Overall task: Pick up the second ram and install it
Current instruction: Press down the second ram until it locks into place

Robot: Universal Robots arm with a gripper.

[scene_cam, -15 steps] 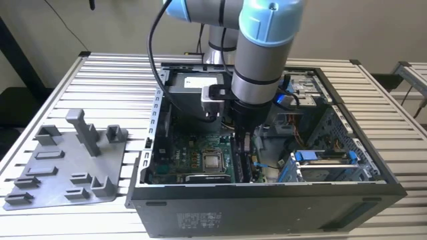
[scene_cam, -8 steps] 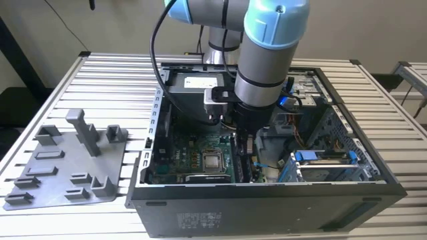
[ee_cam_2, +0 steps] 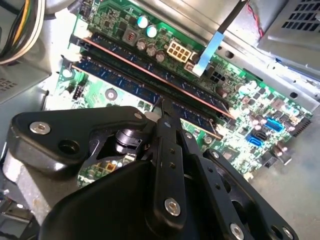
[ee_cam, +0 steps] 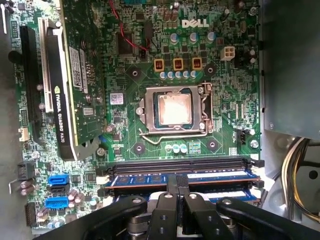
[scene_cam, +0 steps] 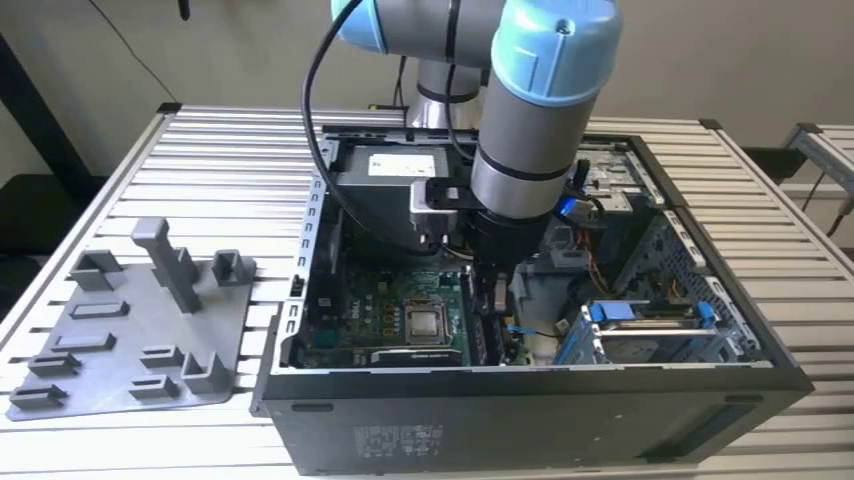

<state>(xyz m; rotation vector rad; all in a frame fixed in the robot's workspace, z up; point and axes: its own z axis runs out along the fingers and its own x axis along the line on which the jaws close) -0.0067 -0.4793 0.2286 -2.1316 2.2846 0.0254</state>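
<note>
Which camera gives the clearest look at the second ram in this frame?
The first wrist view: the second ram lies lengthwise across the slots, the gripper at its middle. The second wrist view shows it slanting, partly behind the gripper. In the exterior view it is a thin dark strip under the arm.

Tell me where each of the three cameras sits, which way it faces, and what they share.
Exterior view: off the arm, looking down into the open computer case; the arm reaches in.
First wrist view: on the arm, facing the motherboard, gripper at the second ram.
Second wrist view: on the arm, slanting along the ram slots.
Both wrist views share gripper, ram and motherboard.
</note>
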